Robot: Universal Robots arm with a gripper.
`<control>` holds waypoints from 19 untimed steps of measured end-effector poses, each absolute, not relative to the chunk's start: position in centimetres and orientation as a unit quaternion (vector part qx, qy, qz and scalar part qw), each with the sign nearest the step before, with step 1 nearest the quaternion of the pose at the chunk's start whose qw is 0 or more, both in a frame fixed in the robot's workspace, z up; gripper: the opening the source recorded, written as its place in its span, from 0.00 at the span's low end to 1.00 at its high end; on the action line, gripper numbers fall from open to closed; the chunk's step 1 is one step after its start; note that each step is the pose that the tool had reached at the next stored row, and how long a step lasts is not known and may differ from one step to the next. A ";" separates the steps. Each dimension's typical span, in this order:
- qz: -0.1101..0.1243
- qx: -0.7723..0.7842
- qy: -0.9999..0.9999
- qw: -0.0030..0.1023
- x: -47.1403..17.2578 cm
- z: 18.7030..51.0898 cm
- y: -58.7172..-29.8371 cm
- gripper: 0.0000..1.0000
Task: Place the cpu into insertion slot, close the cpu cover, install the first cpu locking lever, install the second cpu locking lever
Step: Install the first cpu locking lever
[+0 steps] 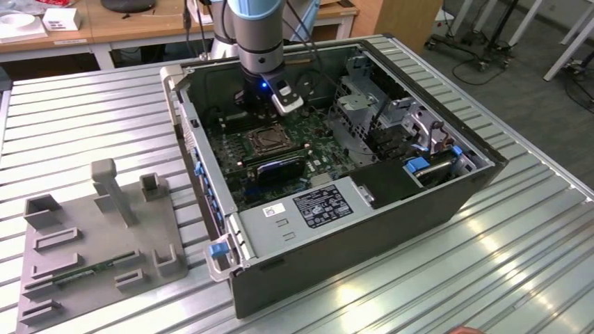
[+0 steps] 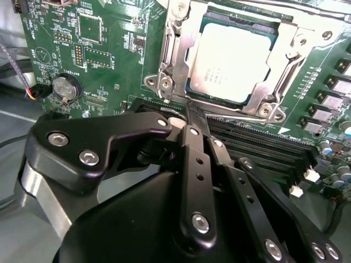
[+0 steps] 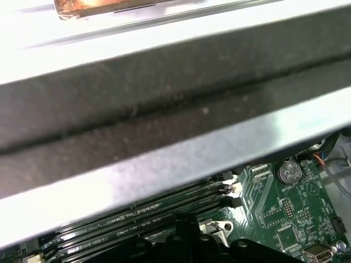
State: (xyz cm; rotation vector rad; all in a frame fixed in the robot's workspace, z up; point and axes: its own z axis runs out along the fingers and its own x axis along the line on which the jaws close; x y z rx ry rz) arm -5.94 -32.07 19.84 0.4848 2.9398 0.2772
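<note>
The arm reaches down into the open computer case, which stands on the ribbed tabletop. In the second wrist view, the end effector hangs just above the green board, beside the socket. Its two black fingers are pressed together and pinch nothing.

The cpu already lies flat in its slot, with its pale metal top showing. The cover looks closed: its silver frame sits around the cpu, and the chip shows through the square window. So the first two jobs look done.

The levers are hard to pick out. I cannot tell if either one is hooked down yet, so that part may still be left. The fingertips sit close to the socket's near edge, right by the black memory slots.

In the exterior view, the socket sits in the middle of the board, right below the arm. A gray tray of holders rests on the tabletop, well apart from the case.
</note>
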 end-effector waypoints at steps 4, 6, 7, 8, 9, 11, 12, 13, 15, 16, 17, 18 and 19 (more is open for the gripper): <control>0.092 0.162 0.980 0.075 -5.9 20.2 -32.0 0.10; 0.092 0.162 0.980 0.075 -5.9 20.3 -31.9 0.10; 0.092 0.162 0.980 0.075 -5.9 20.4 -31.9 0.10; 0.092 0.162 0.980 0.075 -5.9 20.5 -31.8 0.10; 0.092 0.163 0.980 0.075 -5.9 20.6 -31.8 0.10; 0.092 0.163 0.980 0.075 -5.9 20.7 -31.8 0.10; 0.092 0.163 0.980 0.075 -5.9 20.7 -31.8 0.10; 0.092 0.163 0.979 0.075 -5.9 20.8 -31.8 0.10; 0.092 0.163 0.979 0.075 -5.9 20.9 -31.8 0.10; 0.092 0.163 0.979 0.075 -5.9 21.0 -31.8 0.10; 0.092 0.163 0.979 0.075 -5.9 21.1 -31.7 0.10; 0.092 0.163 0.979 0.075 -5.9 21.2 -31.7 0.10; 0.092 0.163 0.979 0.075 -5.9 21.2 -31.7 0.10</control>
